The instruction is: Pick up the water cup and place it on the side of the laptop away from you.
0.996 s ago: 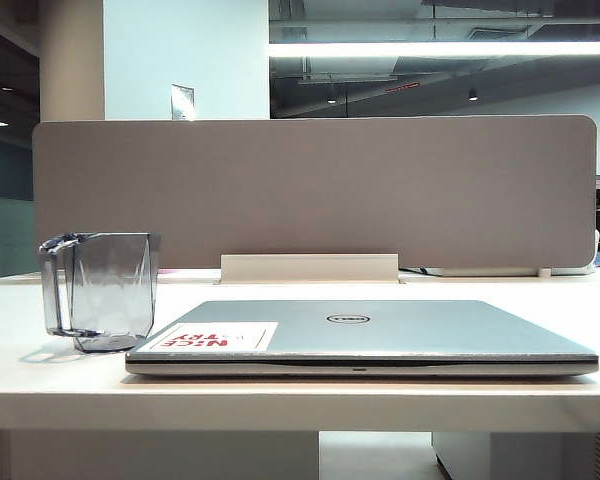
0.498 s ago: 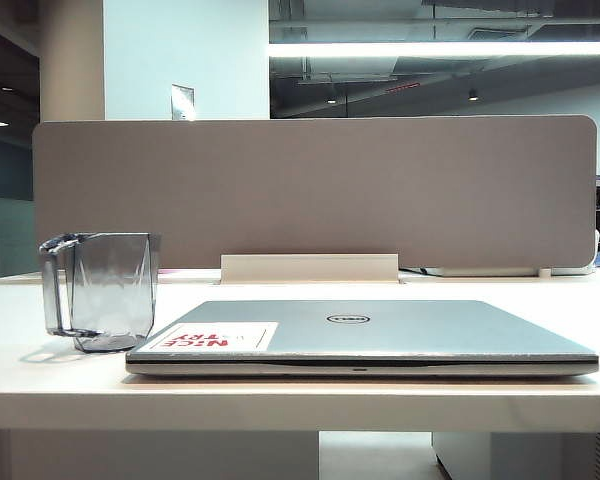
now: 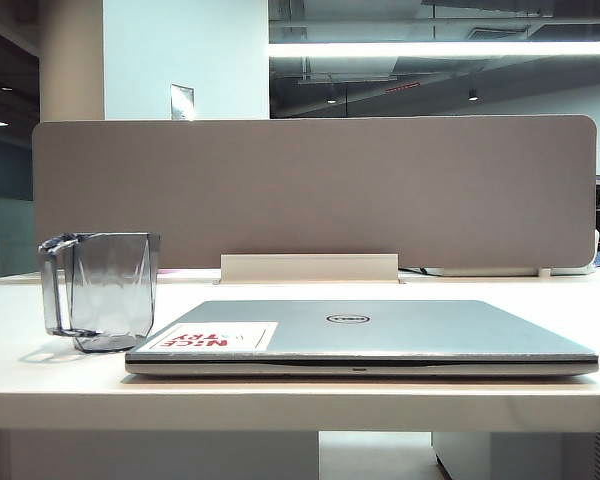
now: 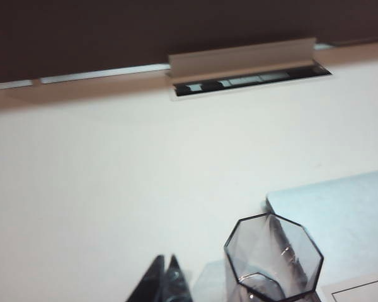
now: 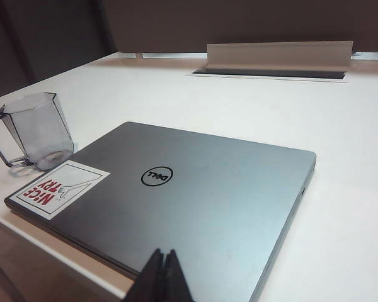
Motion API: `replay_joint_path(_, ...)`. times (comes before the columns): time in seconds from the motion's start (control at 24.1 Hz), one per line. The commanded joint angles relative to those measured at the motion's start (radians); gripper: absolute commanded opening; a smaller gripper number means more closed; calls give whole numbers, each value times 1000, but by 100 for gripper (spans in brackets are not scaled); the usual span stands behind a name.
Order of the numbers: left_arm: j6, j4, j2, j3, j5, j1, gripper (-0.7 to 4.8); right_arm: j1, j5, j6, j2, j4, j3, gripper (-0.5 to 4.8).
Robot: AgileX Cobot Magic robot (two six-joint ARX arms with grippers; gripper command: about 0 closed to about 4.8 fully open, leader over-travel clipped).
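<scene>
The water cup (image 3: 102,291) stands upright on the white bench (image 3: 300,400), just beside the left corner of the closed laptop (image 3: 380,335) as the exterior view shows it. Its thin loop handle points away from the laptop. Whether cup and laptop actually touch is hard to say; from the exterior view the cup's base seems to sit right at the laptop's edge. The white sticker with red lettering (image 3: 212,338) lies on the lid corner nearest the cup, and the round logo (image 3: 347,319) sits mid-lid.

Neither arm appears in the exterior view. In the left wrist view the left gripper (image 4: 165,280) hangs above the bench with its dark jaws pressed together and holding nothing; the cup (image 4: 274,258) is seen from above, close beside the tips but apart from them, with the laptop's corner (image 4: 340,207) behind it. In the right wrist view the right gripper (image 5: 162,277) sits over the laptop's near edge (image 5: 176,201), its jaws likewise closed on nothing, well apart from the cup (image 5: 36,129).

A grey partition panel (image 3: 315,190) stands along the far edge of the bench, with a cable slot cover (image 3: 310,267) at its foot.
</scene>
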Motion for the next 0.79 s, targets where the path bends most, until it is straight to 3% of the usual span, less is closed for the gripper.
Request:
replay_joint_path(0.04, 42, 19, 93, 50, 80, -1, -6, 1, -3, 0, -2, 8, -6, -1)
replay_joint_path(0.25, 58, 43, 218, 63, 303, 73, -6, 1, -1, 0, -2, 8, -6, -1)
replay_joint_path(0.33, 62, 43, 277, 63, 522, 194, -6, 1, -1, 0, -2, 8, -6, -1)
replay_joint_path(0.41, 68, 43, 321, 63, 660, 277, -5, 1, -1, 0, -2, 8, -6, -1)
replay_joint_path(0.5, 69, 43, 348, 63, 673, 316, 45, 1, -1, 0, -2, 8, -6, -1)
replay_joint_path(0.54, 92, 42, 363, 61, 652, 330, 134, 1, -1, 0, -2, 8, -6, -1)
replay_joint_path(0.62, 133, 29, 370, 58, 607, 330, 149, 1, -1, 0, -2, 8, -6, -1)
replay_joint_path(0.79, 151, 14, 395, 58, 607, 329, 149, 1, -1, 0, -2, 7, -6, -1)
